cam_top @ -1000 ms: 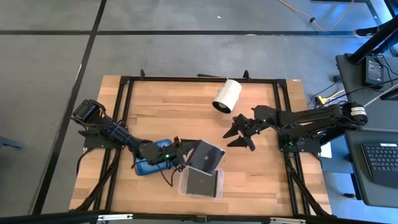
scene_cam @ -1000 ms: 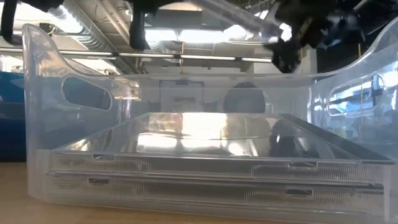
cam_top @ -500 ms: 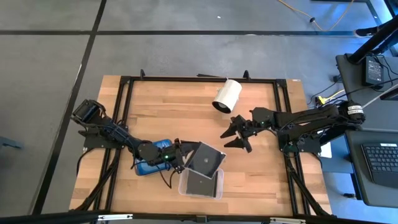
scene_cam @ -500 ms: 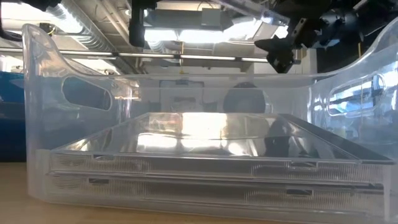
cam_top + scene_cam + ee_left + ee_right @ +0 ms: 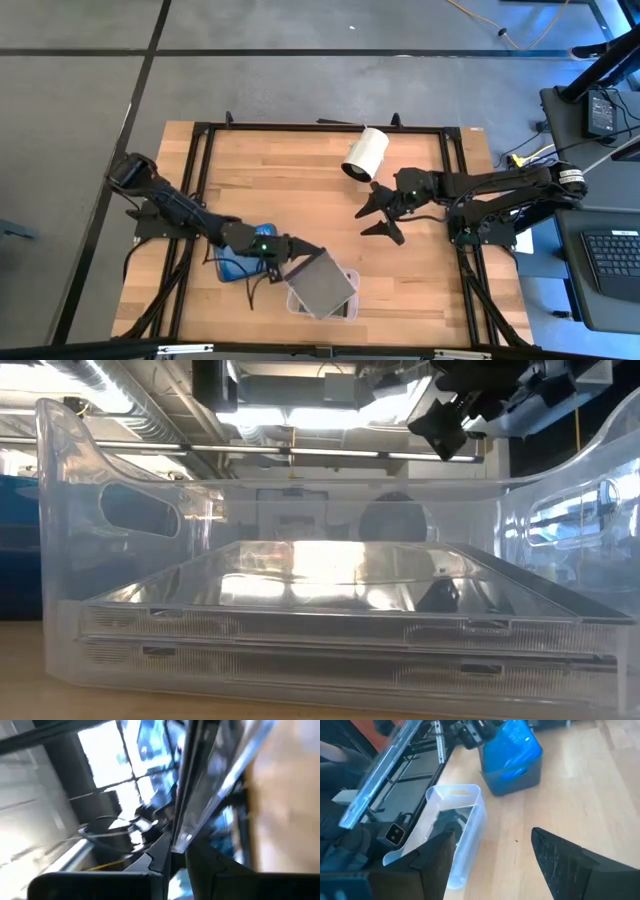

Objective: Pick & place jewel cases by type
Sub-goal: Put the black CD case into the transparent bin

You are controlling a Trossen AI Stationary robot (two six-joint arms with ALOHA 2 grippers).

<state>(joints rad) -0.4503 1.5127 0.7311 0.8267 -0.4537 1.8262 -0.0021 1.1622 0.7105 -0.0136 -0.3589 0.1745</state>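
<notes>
Two trays are on the table, both low in the high view's frame: a clear tray [image 5: 345, 303] at lower centre and a dark tray [image 5: 226, 270] just to its left, the latter holding blue cases [image 5: 262, 232]; their number cannot be counted from above; one white cylinder [image 5: 365, 154] lies at upper centre.

The left gripper [image 5: 285, 252] is closed on the edge of one dark case [image 5: 322, 283], which it holds tilted over the clear tray, covering most of it from above; the right gripper [image 5: 381, 213] hangs right of centre, below the cylinder, its fingers spread wide with nothing between them.

The low view, looking through the clear tray's wall [image 5: 70, 560], shows what the high view hides: two flat cases [image 5: 330, 630] stacked inside it, possibly more, as reflections blur the stack; both arms appear there only as dark shapes along the top edge.

The left wrist view shows the held case [image 5: 200, 785] edge-on, pinched between that arm's fingers [image 5: 160, 852]; the right wrist view shows the clear tray [image 5: 470, 820] from its end, the dark tray [image 5: 512, 777] filled with blue beyond it, and the held case [image 5: 380, 775] slanting at upper left.
</notes>
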